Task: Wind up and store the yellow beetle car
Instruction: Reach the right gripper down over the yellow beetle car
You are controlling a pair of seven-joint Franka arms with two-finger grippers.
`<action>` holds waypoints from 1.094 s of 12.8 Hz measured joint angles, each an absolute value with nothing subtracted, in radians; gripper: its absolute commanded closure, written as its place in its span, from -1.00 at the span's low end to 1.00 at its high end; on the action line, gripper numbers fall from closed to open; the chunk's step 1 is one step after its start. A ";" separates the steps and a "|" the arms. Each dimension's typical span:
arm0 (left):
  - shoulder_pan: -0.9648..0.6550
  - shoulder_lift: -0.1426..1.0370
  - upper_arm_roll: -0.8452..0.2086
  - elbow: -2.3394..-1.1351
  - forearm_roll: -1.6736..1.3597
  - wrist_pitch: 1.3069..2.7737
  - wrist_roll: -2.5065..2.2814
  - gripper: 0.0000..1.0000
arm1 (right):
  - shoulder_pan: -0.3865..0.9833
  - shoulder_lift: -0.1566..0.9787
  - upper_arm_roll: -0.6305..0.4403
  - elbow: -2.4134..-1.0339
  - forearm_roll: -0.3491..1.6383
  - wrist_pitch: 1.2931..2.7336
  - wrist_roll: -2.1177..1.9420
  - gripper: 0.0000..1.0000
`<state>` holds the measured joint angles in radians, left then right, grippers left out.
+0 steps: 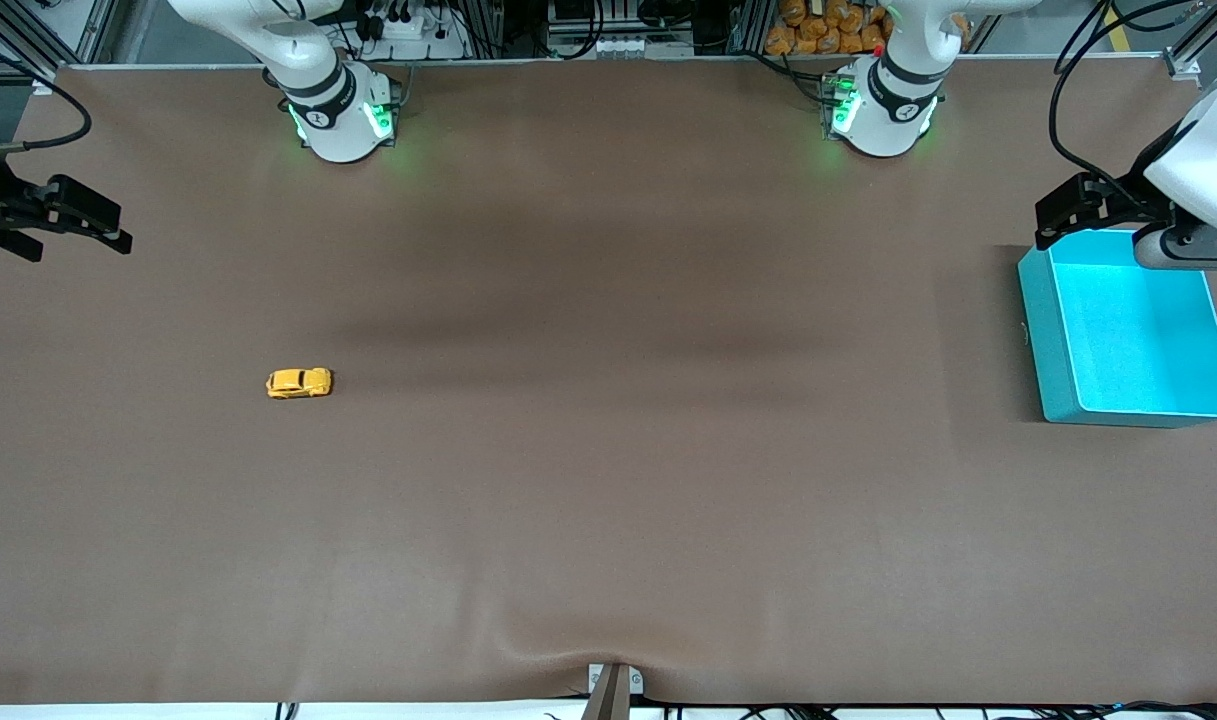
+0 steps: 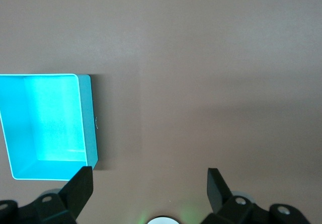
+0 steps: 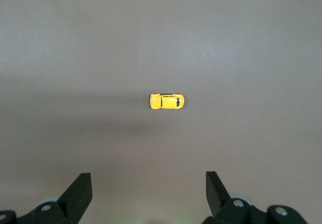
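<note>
- Overhead, the front view shows the yellow beetle car [image 1: 299, 383] standing on its wheels on the brown table [image 1: 608, 500], toward the right arm's end and well apart from the teal bin [image 1: 1126, 336].
- The teal bin sits at the left arm's end of the table, its inside lit bright cyan with nothing in it, and it lies slightly farther from the front camera than the car.
- The left gripper [image 1: 1053, 218] hangs over the bin's corner nearest the arm bases, holding nothing; its fingers are spread.
- The right gripper [image 1: 108, 232] hangs over the table edge at the right arm's end, well apart from the car and holding nothing.
- Both arms wait in the air, and neither touches the car or the bin.
- Next, the left wrist view looks down on the bin [image 2: 89, 118] with bare brown table [image 2: 211, 83] beside it.
- The left gripper [image 2: 150, 183] shows two dark fingers [image 2: 80, 186] set wide apart with only table between them.
- Last, the right wrist view shows the car [image 3: 166, 101] alone on the table [image 3: 161, 32], seen from above, its dark windows showing along the roof.
- The right gripper [image 3: 149, 186] has its fingers [image 3: 79, 189] wide apart, clear of the car, with nothing between them.
</note>
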<state>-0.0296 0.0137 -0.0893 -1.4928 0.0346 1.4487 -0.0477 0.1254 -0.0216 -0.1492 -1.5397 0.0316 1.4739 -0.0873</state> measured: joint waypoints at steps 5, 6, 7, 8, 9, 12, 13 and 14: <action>-0.029 0.014 -0.090 -1.493 0.035 1.449 -0.048 -1.00 | 0.126 -0.022 -0.149 -1.541 0.032 1.474 -0.087 -1.00; -0.029 0.014 -0.090 -1.493 0.035 1.449 -0.048 -1.00 | 0.128 -0.022 -0.149 -1.544 0.032 1.478 -0.087 -1.00; -0.029 0.014 -0.090 -1.493 0.035 1.448 -0.048 -1.00 | 0.132 -0.022 -0.149 -1.555 0.032 1.493 -0.089 -1.00; -0.028 0.014 -0.090 -1.493 0.035 1.444 -0.048 -1.00 | 0.135 -0.022 -0.148 -1.579 0.032 1.522 -0.097 -1.00; -0.028 0.014 -0.090 -1.493 0.035 1.434 -0.048 -1.00 | 0.137 -0.021 -0.148 -1.617 0.032 1.565 -0.126 -1.00; -0.023 0.014 -0.089 -1.492 0.035 1.413 -0.048 -1.00 | 0.138 -0.015 -0.148 -1.788 0.031 1.749 -0.292 -1.00; -0.023 0.014 -0.088 -1.492 0.035 1.409 -0.048 -1.00 | 0.138 -0.009 -0.148 -1.843 0.030 1.805 -0.359 -1.00; -0.023 0.014 -0.088 -1.492 0.035 1.402 -0.048 -1.00 | 0.139 0.000 -0.148 -1.888 0.027 1.852 -0.439 -1.00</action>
